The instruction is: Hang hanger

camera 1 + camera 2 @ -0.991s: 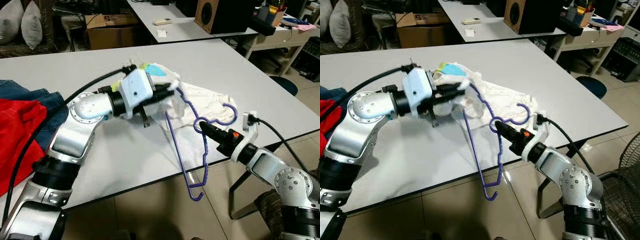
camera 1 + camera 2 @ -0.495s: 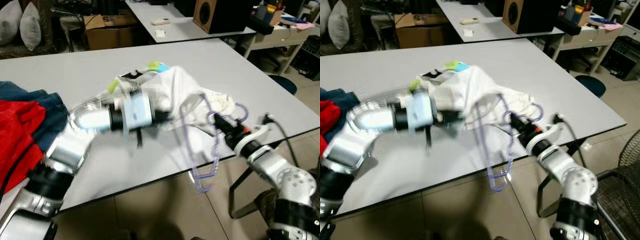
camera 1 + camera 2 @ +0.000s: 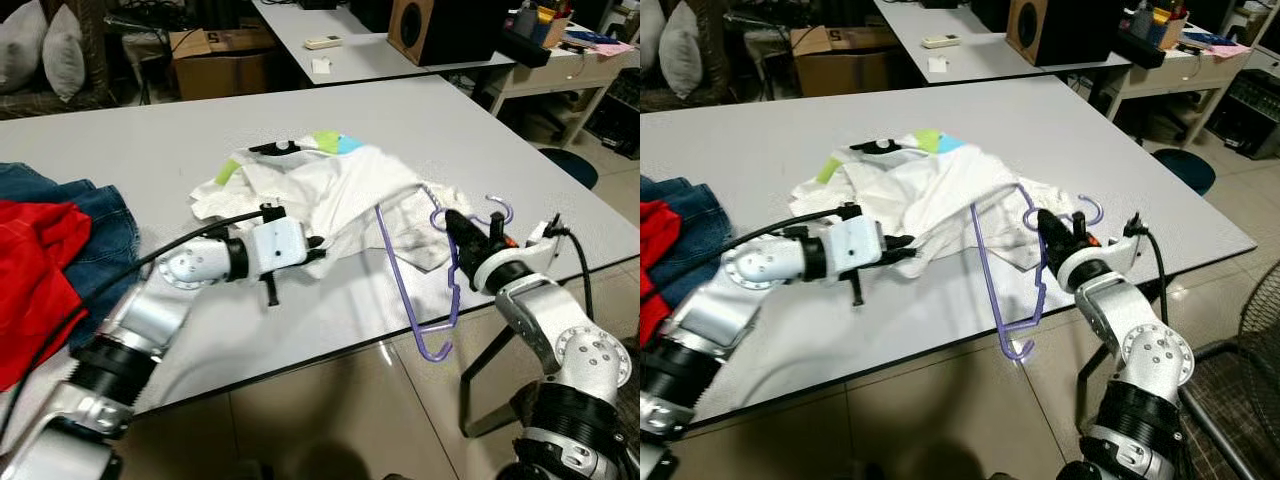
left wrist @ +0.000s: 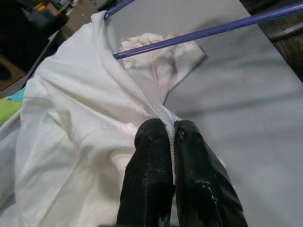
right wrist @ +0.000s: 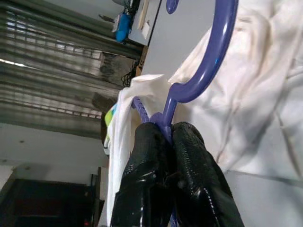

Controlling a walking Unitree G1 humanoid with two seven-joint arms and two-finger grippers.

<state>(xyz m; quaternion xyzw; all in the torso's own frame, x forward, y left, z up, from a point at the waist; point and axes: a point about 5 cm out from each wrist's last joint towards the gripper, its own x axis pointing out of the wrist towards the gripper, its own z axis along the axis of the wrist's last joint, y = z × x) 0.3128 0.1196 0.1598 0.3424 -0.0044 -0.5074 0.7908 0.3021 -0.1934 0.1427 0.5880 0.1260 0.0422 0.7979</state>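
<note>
My right claw (image 3: 452, 222) is clamped on the neck of the purple hanger (image 3: 415, 275), just below its hook, out at the near right edge of the bench (image 3: 420, 120). My left claw (image 4: 171, 137) is pinched together on a hemmed edge of the white shirt (image 3: 330, 190), low over the bench near its middle. From the hook 1 hanger arm runs up under the shirt cloth while the lower bar dangles off the bench edge toward the floor. Far left lie a red garment (image 3: 35, 270) and blue jeans (image 3: 105, 215).

My worry is the cloth slipping off that 1 arm: the shirt looks barely threaded, so if I pull my claws apart too hard the hem could slide out or the hanger could twist in my grip.

Compared with 1 second ago, my left claw has dropped lower, the shirt is spread flatter, and the hanger has swung right.
</note>
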